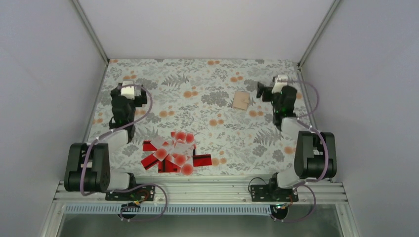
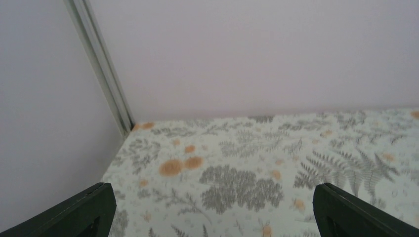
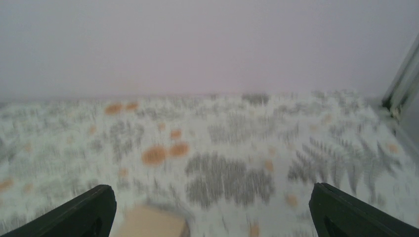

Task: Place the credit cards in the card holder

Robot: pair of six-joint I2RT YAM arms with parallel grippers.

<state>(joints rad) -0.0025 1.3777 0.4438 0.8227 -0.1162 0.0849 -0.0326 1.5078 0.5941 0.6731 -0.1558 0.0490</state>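
**Both claws spread wide, cards heaped near the front, wallet beside the right arm**

The glossy red, black-striped and white, red-dotted credit cards (image 1: 173,152) lie in a loose overlapping heap on the near part of the table, between the two arm bases and closer to the left one. Any print on them is too small to read. The small flat tan card holder (image 1: 241,100) lies closed on the far right part of the cloth, well apart from the heap and near the right arm's wrist. In the blurred right wrist view its beige corner shows at the bottom edge, nearer the left finger.

The left gripper (image 2: 212,224) has its two black fingers (image 2: 84,212) at opposite lower corners of its view, spread wide with only cloth between them. It sits over the far left part of the table, facing the back wall. The right gripper (image 3: 212,224) is spread just as wide and holds nothing.

The table wears a pale cloth (image 1: 207,79) printed with grey ferns and orange blossoms. Plain white walls (image 1: 197,29) close it in on three sides, with slim aluminium posts (image 2: 101,64) in the back corners. A ribbed aluminium rail (image 1: 197,190) along the front carries both bases, and lilac cables (image 1: 148,197) loop from it.
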